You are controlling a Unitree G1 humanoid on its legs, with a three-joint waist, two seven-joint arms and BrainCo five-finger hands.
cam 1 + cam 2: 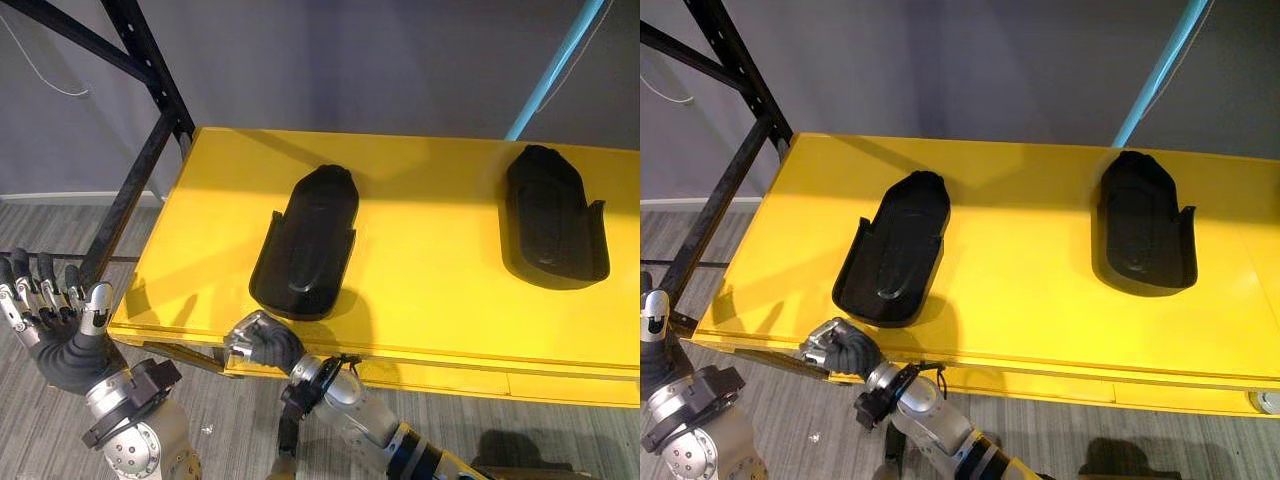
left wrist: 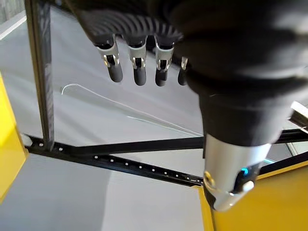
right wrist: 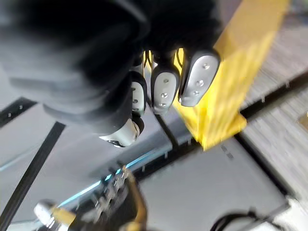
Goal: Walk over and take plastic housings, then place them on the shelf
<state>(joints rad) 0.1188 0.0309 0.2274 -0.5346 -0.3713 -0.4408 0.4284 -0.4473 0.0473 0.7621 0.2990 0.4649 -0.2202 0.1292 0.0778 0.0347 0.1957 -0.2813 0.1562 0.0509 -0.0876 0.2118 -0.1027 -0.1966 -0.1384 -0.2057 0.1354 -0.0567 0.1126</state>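
Yellow flat shelf board (image 1: 430,300) in a black perforated steel rack frame (image 1: 140,180); grey wall (image 1: 400,60) behind, grey plank floor (image 1: 40,230) below. Two black moulded plastic housings lay on the board. First housing (image 1: 305,245) was just beyond R hand (image 1: 262,340), which was curled and empty at the front edge. Second housing (image 1: 555,215) was well to its right. L hand (image 1: 55,320) was off the board's left, fingers straight.

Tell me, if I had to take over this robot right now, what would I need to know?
Left hand: open, empty, raised by the left front corner of the shelf.
Right hand: curled shut, empty, at the shelf's front edge, just below the left housing.
Housings: both lie flat on the yellow shelf, well apart. The right housing is farther back.
Done: these two are on the shelf.
Left: I cannot tell whether more housings wait elsewhere. If so, walk over and fetch them.
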